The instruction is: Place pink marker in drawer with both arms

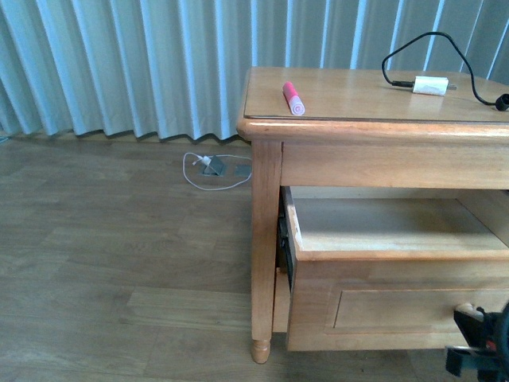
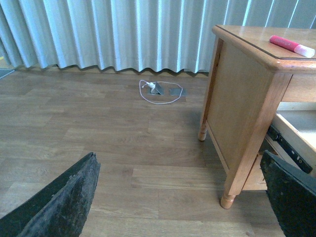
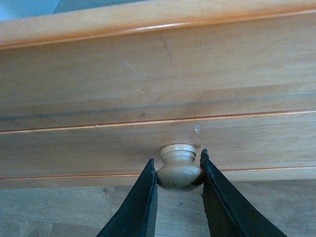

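Observation:
The pink marker (image 1: 293,98) lies on the cabinet top near its left front corner, pale cap end toward me; it also shows in the left wrist view (image 2: 291,45). The drawer (image 1: 398,298) stands pulled out, its inside bare. My right gripper (image 3: 178,170) is shut on the drawer knob (image 3: 178,168), one finger on each side; in the front view only part of that gripper (image 1: 481,338) shows at the lower right edge. My left gripper (image 2: 180,197) is open and empty, low over the floor left of the cabinet, its fingers (image 2: 69,197) wide apart.
A white charger block (image 1: 430,85) with a black cable lies on the cabinet top at the right. The cabinet's left front leg (image 1: 262,263) stands by the drawer. A white cable (image 1: 213,169) and floor socket lie by the blue-grey curtain (image 1: 127,64).

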Robot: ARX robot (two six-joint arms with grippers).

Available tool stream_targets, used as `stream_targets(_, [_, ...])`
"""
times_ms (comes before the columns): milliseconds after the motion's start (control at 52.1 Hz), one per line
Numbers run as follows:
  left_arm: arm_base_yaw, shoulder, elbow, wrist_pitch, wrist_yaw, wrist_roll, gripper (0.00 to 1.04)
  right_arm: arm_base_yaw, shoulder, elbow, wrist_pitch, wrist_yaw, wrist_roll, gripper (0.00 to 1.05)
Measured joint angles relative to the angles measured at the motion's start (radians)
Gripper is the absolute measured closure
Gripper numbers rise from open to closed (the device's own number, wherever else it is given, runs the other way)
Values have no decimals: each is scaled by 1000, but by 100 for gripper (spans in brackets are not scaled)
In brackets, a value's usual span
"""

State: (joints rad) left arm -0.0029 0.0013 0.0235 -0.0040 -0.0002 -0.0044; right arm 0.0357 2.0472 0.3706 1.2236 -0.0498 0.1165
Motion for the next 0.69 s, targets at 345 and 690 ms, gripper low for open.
stream_targets(345, [0,0,0,0,0,0,6,-40,-13,-119,89,-83,-6,76])
stream_targets(690, [0,0,0,0,0,0,6,-101,-414,-207,-246,-138,-6,19])
